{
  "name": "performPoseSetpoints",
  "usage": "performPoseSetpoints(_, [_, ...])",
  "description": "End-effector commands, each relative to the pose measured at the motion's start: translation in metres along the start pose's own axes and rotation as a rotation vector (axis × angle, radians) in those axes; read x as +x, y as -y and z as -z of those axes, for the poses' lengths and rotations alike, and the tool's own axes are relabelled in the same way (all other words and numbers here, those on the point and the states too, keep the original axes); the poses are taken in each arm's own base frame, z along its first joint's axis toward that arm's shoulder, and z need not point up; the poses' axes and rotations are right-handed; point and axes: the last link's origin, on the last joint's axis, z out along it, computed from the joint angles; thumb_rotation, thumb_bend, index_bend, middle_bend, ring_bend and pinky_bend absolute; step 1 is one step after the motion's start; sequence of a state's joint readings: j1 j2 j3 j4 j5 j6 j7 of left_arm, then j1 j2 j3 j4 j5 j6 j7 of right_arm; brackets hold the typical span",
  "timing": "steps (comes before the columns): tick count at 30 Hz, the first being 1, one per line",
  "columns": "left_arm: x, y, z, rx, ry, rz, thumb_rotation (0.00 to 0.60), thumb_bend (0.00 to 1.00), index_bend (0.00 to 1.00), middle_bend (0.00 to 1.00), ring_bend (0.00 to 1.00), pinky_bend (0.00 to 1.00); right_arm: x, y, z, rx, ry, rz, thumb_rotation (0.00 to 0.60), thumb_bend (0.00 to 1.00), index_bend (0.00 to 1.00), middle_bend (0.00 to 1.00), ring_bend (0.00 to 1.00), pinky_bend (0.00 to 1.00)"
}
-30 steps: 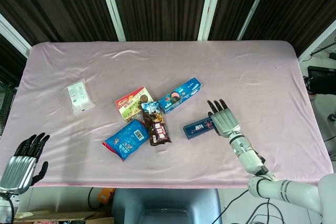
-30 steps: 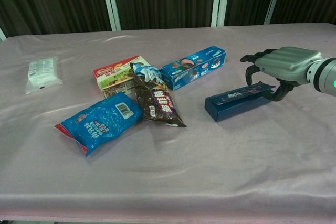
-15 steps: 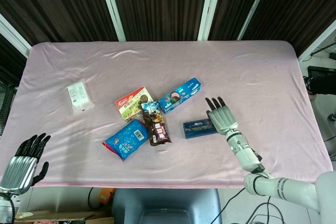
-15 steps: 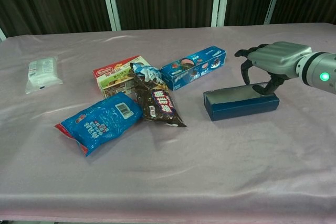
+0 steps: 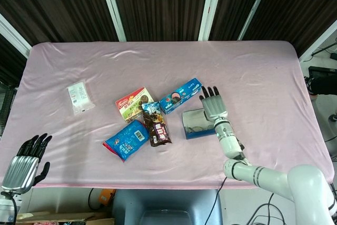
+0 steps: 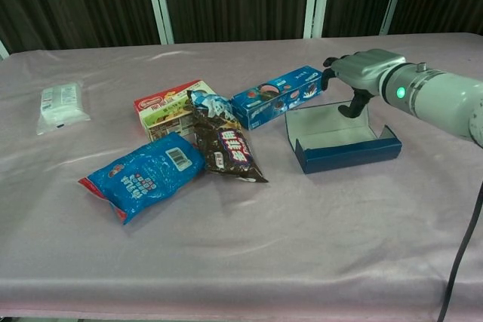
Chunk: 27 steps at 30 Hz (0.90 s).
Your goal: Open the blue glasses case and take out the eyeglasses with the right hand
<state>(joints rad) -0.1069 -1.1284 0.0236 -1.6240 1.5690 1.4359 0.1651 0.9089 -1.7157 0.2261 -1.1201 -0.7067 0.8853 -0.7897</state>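
Where chest view shows case [image 6: 343, 145] open, left hand [image 5: 23, 162] only overhead.

Lighting over my counter [image 5: 263, 72] is bright, even and diffuse. Shadows beneath objects are short and soft. Both views are sharp. The snack wrapper [image 6: 226, 148] shows faint glare; the background is dark.

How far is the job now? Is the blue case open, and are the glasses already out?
Done: the blue glasses case lies open, its lid swung back. In hand: the right hand touches the lid's upper edge and holds nothing. Left: taking out the eyeglasses, whose thin dark frame shows inside the case in the head view. The left hand waits at the table's near-left edge.
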Motion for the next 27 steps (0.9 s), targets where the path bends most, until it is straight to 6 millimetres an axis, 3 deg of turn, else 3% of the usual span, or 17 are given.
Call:
performPoseSetpoints(1, [0.001,0.001,0.000,0.001,-0.005,0.004,0.600,0.46,0.00,0.05,0.05,0.14,0.010,0.006,-0.003,0.005,-0.048,-0.024,0.600,0.41,0.23,0.00,0.00,0.00])
performPoseSetpoints(5, [0.001,0.001,0.000,0.000,-0.005,0.006,0.600,0.46,0.00,0.05,0.05,0.14,0.019,-0.005,0.014,0.053,-0.092,-0.046,0.600,0.36,0.21,0.00,0.00,0.00])
performPoseSetpoints(8, [0.002,0.001,0.002,-0.001,-0.011,0.008,0.600,0.46,0.00,0.05,0.05,0.14,0.024,-0.016,0.037,0.107,-0.109,-0.052,0.600,0.36,0.23,0.00,0.00,0.00])
performPoseSetpoints(12, [0.002,0.000,0.002,0.000,-0.011,0.010,0.600,0.46,0.00,0.05,0.05,0.14,0.021,-0.029,0.075,0.190,-0.074,-0.069,0.600,0.36,0.28,0.00,0.00,0.00])
performPoseSetpoints(16, [0.001,-0.001,0.002,-0.007,-0.009,0.009,0.600,0.46,0.00,0.05,0.05,0.14,0.013,-0.034,0.097,0.239,-0.008,-0.066,0.600,0.36,0.32,0.00,0.00,0.00])
performPoseSetpoints(20, [0.001,-0.003,0.003,-0.016,-0.010,0.007,0.600,0.46,0.00,0.05,0.05,0.14,0.005,-0.031,0.104,0.267,0.026,-0.056,0.600,0.36,0.34,0.00,0.00,0.00])
performPoseSetpoints(27, [0.002,-0.002,0.003,-0.019,-0.012,0.007,0.600,0.46,0.00,0.05,0.05,0.14,-0.009,-0.010,0.097,0.290,0.064,-0.043,0.600,0.36,0.36,0.00,0.00,0.00])
